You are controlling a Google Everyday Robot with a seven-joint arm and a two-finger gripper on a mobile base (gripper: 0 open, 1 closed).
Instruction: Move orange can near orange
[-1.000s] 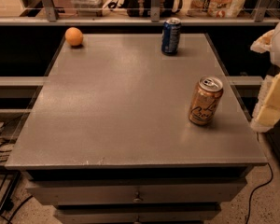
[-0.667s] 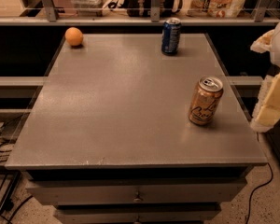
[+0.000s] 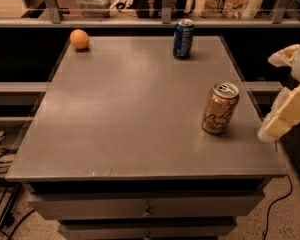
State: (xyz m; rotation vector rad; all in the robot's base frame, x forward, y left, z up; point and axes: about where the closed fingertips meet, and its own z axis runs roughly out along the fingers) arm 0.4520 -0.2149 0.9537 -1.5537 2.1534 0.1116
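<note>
Standing upright on the grey worktop (image 3: 120,114), the orange can (image 3: 220,108) sits toward the 4 o'clock side of the surface, close to the right edge. Its silver top faces up and the dark scribbled lettering shows on the side turned to the camera.

The orange (image 3: 79,39) rests at about 11 o'clock on the worktop, in the far left corner, well apart from the orange can, with nearly the whole surface lying between them. A dark blue can (image 3: 183,38) stands upright at about 1 o'clock, near the far edge, apart from both.

The gripper (image 3: 270,96) hangs off the right edge of the worktop, at roughly 3 o'clock from the orange can and near it, but not touching it. Its pale jaws look spread: one lies lower, with its tip just over the worktop's right edge, and the other sits higher at the frame's right side. A gap shows between them and nothing is held there.

Below the worktop, drawer fronts (image 3: 145,206) face the camera. A dark cable (image 3: 282,204) trails over the speckled floor at 5 o'clock.
</note>
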